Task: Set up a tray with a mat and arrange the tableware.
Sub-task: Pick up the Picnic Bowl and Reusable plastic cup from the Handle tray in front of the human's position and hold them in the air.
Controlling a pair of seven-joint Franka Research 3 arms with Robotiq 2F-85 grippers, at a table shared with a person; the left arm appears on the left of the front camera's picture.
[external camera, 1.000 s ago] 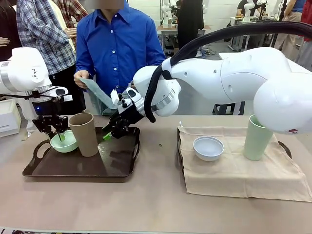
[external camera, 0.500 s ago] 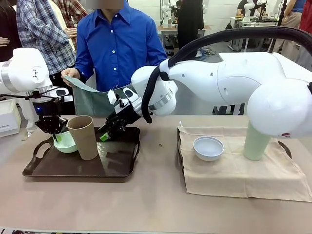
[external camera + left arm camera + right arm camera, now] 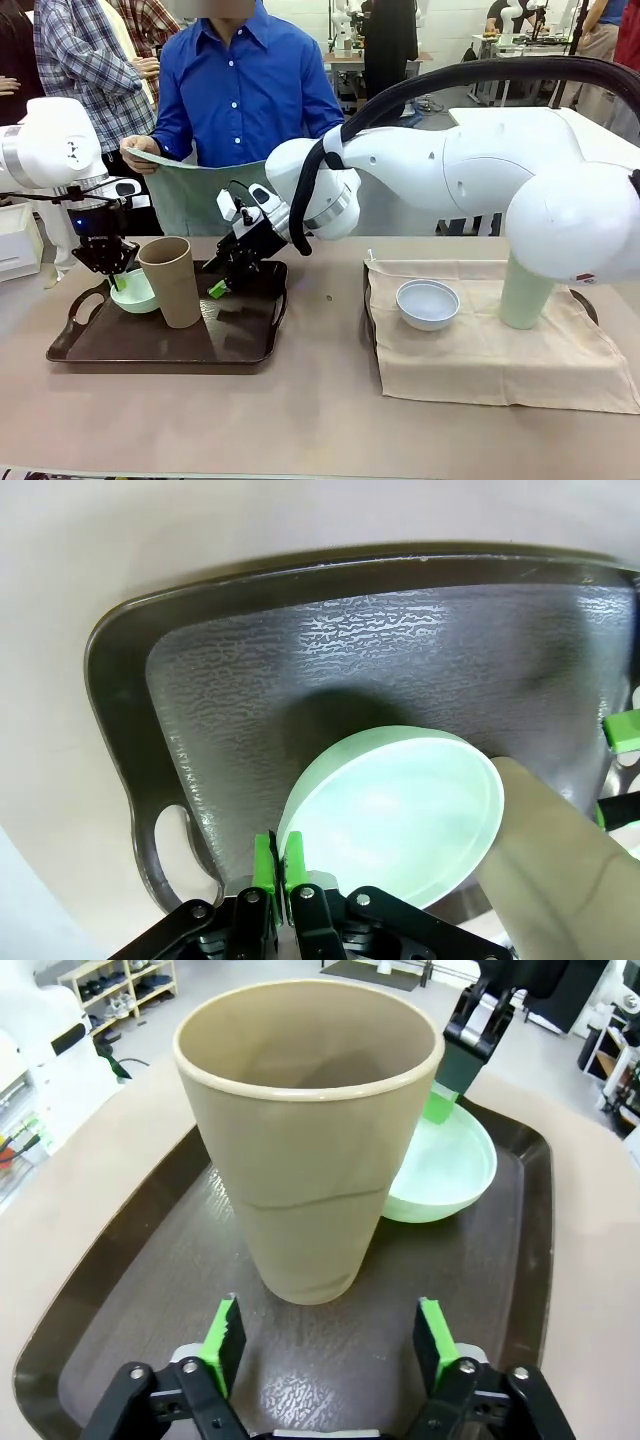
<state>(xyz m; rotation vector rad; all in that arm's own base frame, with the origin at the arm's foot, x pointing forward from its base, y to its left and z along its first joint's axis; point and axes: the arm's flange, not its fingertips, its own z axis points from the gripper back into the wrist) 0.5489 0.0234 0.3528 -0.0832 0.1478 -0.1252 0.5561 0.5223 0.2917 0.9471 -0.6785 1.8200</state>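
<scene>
two trays on the tan table (image 3: 300,420). the left one is a dark brown tray (image 3: 150,352), its floor bare, with a handle at each end. the right tray (image 3: 367,300) lies mostly under a beige mat (image 3: 490,355); only bits of its dark rim show at the mat's edges.

left tray: the tan-brown cup (image 3: 172,280) stands upright near its middle-left. the mint green bowl (image 3: 133,292) sits just left of the cup, tilted, at the tray's far left. the left gripper (image 3: 108,268) comes straight down on it. in the left wrist view its green pads (image 3: 264,862) are pressed on either side of the bowl's rim, pinching it. a shadow lies on the tray floor beside the bowl; cannot tell whether the bowl's base rests on the tray. bowl and cup look to be touching or nearly so.

the right arm reaches across the middle to the left tray. the right gripper (image 3: 222,283) is low over the tray's far right part, pointing at the tan-brown cup. in the right wrist view its fingers are spread wide with nothing between them. the cup's base is just ahead of the fingertips, apart from them.

right tray: the white bowl (image 3: 427,304) sits upright on the mat's left part. the pale green cup (image 3: 525,292) stands upright toward the far right, its top hidden behind the right arm. the two are well apart.

far side: a person in a blue shirt holds a grey-green cloth (image 3: 195,195) spread out in front, one hand (image 3: 140,157) at its left corner.
</scene>
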